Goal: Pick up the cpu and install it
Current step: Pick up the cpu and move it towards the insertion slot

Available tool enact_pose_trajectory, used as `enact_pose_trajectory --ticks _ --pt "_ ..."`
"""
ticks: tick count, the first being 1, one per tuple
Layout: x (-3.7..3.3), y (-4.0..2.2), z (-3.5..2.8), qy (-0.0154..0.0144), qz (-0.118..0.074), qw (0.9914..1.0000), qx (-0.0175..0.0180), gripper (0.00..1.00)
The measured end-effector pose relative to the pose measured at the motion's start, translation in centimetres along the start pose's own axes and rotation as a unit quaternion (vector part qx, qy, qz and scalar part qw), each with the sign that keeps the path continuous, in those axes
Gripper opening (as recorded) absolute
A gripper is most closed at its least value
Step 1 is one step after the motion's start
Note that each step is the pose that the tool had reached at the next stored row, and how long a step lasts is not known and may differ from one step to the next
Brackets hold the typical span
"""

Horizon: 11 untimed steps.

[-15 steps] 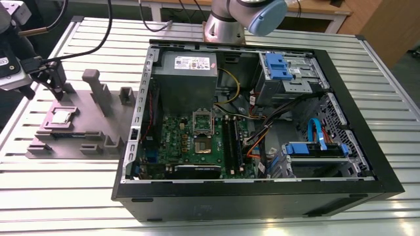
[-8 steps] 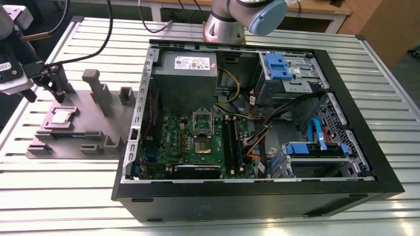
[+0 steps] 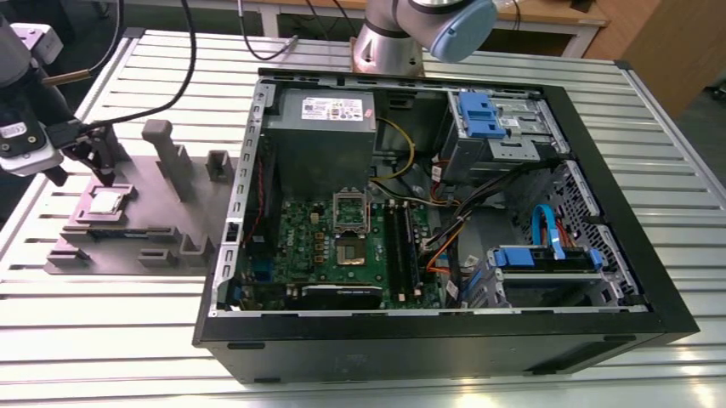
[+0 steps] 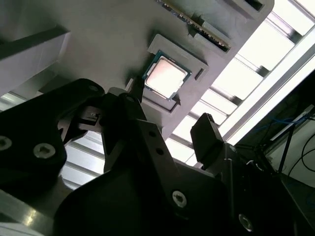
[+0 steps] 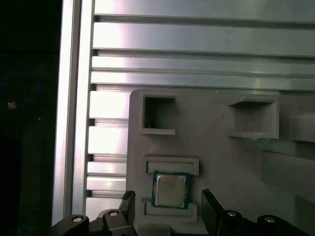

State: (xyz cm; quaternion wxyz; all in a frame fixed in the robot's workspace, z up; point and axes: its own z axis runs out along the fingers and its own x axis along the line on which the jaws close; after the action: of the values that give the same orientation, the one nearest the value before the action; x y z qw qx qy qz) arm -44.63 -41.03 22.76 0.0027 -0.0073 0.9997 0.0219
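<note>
The cpu (image 3: pixel 108 201) is a small silver square chip lying flat in a recess of the grey fixture plate (image 3: pixel 170 225), at the exterior view's left. My gripper (image 3: pixel 81 177) hovers just above it, open, and holds nothing. In both wrist views the two dark fingers stand apart on either side of the cpu (image 5: pixel 170 189) (image 4: pixel 166 77), short of touching it. One fingertip (image 5: pixel 209 204) shows beside the chip's pocket. The open computer case (image 3: pixel 613 204) holds the green motherboard (image 3: pixel 301 251) with its bare socket (image 3: pixel 347 252).
Upright grey posts (image 3: pixel 170 157) rise from the fixture plate close behind the gripper. A large grey power supply box (image 3: pixel 323 127), blue drive brackets (image 3: pixel 482 115) and loose cables (image 3: pixel 499 212) crowd the case. The slotted aluminium table (image 3: pixel 114 340) runs around everything.
</note>
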Motion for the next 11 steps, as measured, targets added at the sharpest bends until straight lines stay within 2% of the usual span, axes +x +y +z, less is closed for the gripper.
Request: enact_pose_trajectory --ticks 5,11 --pt "0.00 -0.03 0.64 0.0001 0.000 1.00000 0.0000 0.65" --pt "0.00 -0.03 0.67 0.0001 0.000 1.00000 0.0001 0.65"
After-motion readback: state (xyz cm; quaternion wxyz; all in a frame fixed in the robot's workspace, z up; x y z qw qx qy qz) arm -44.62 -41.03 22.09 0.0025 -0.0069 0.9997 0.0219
